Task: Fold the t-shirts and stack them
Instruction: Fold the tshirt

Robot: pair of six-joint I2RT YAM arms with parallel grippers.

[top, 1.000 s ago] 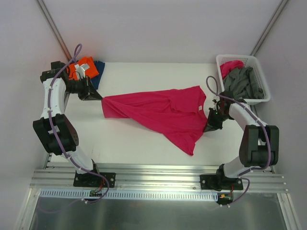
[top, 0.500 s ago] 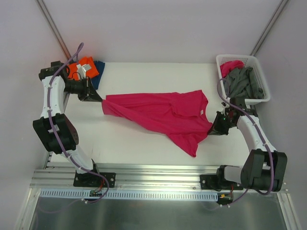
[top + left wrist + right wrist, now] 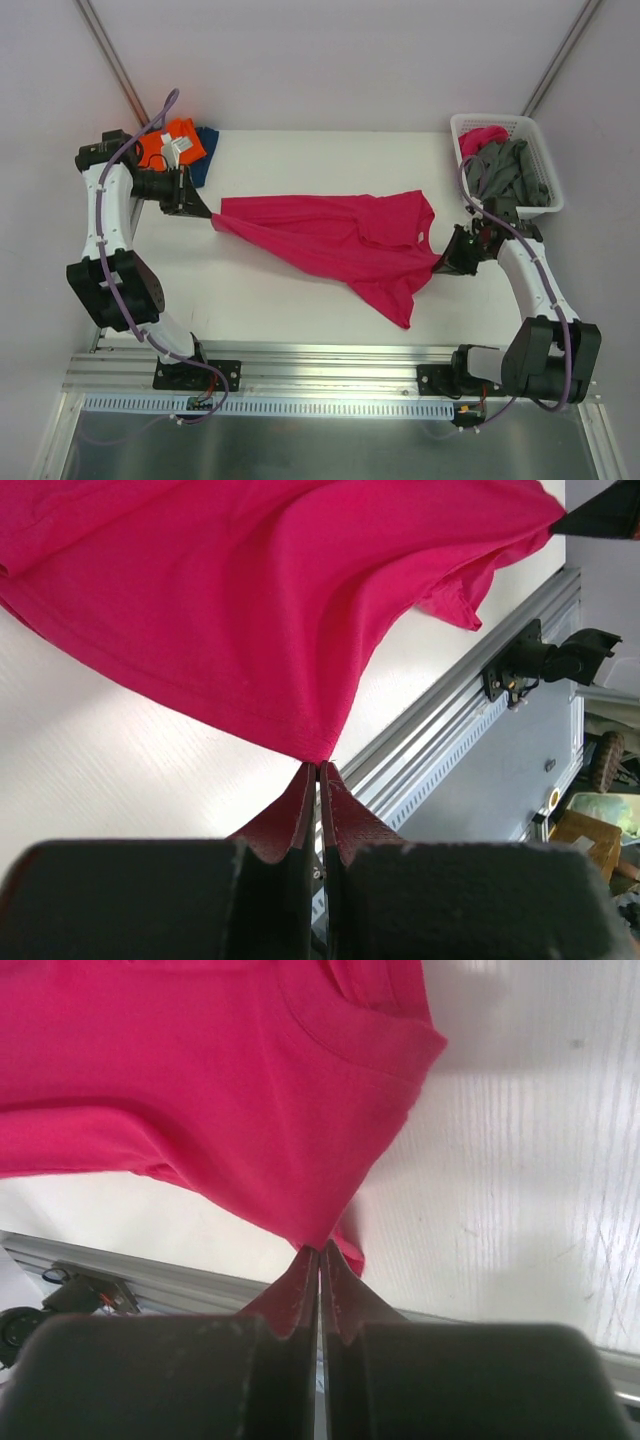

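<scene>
A large magenta-pink t-shirt [image 3: 340,240] is stretched across the middle of the white table [image 3: 300,160], its lower part hanging toward the near edge. My left gripper [image 3: 212,212] is shut on its left corner, seen in the left wrist view [image 3: 317,763]. My right gripper [image 3: 438,268] is shut on its right edge below the collar, seen in the right wrist view [image 3: 320,1248]. An orange t-shirt [image 3: 172,140] lies on a dark blue t-shirt [image 3: 206,150] at the table's back left corner. Grey t-shirts [image 3: 512,172] and a pink one [image 3: 482,138] fill the basket.
The white lattice basket [image 3: 540,205] stands at the back right, just behind my right arm. An aluminium rail [image 3: 330,370] runs along the near edge of the table. Walls close in on the left and the right.
My right gripper has lifted the shirt's right edge a little, and my left gripper has hardly moved. The shirt is stretched about as wide as before between them.
</scene>
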